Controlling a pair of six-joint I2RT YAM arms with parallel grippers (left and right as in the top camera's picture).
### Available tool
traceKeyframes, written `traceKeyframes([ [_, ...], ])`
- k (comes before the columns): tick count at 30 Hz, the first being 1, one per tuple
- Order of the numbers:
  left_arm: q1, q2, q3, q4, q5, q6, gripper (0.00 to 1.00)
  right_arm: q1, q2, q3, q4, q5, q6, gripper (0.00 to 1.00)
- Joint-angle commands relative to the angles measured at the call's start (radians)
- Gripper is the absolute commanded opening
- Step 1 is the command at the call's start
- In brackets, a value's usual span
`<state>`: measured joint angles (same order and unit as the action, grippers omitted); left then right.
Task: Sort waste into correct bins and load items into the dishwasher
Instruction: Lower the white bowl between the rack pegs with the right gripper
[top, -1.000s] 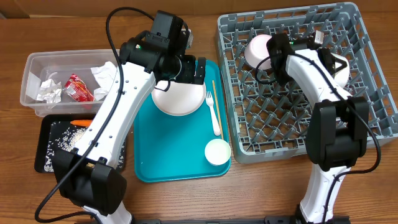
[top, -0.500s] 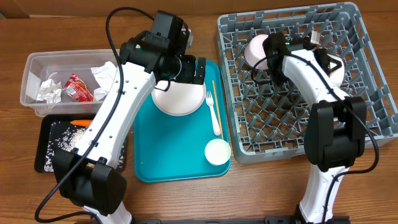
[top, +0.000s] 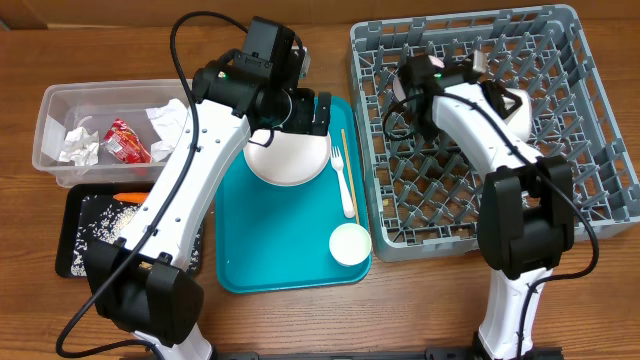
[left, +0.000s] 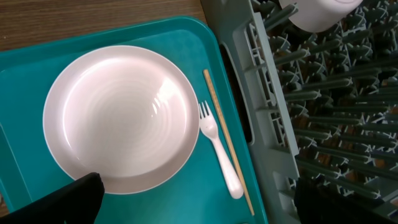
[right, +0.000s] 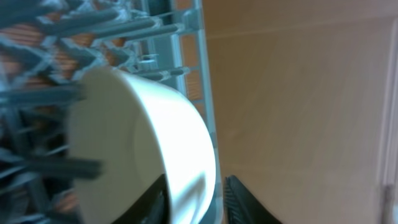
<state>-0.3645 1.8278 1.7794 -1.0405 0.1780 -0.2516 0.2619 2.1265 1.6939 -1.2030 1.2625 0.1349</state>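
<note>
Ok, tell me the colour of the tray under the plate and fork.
The tray is teal, shown best in the left wrist view.

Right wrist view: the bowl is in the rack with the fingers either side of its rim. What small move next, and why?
Probably widen the right gripper a little, then back it straight off the rim. The bowl rests among the pegs of the rack, and the jaws look parted with a gap on one side only, so pulling away now might drag it.

White shells and black joints on left arm and right arm; black cables loop behind the jaws; left gripper black.
</note>
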Motion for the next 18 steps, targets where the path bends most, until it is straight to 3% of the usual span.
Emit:
traceKeyframes([
  [1,0.000,-0.024,0.029,0.000,-0.009,0.013,1.00,-0.005,0.008,-0.002,0.001,-0.107,0.016,0.45],
  [5,0.000,-0.024,0.029,0.000,-0.009,0.013,1.00,0.006,0.008,-0.001,0.006,-0.116,0.015,0.65],
  [12,0.000,-0.024,0.029,0.000,-0.009,0.013,1.00,0.032,-0.016,0.003,0.051,-0.197,0.015,0.88],
  [18,0.000,-0.024,0.029,0.000,-0.009,0.013,1.00,0.040,-0.097,0.003,0.070,-0.390,0.015,0.92],
])
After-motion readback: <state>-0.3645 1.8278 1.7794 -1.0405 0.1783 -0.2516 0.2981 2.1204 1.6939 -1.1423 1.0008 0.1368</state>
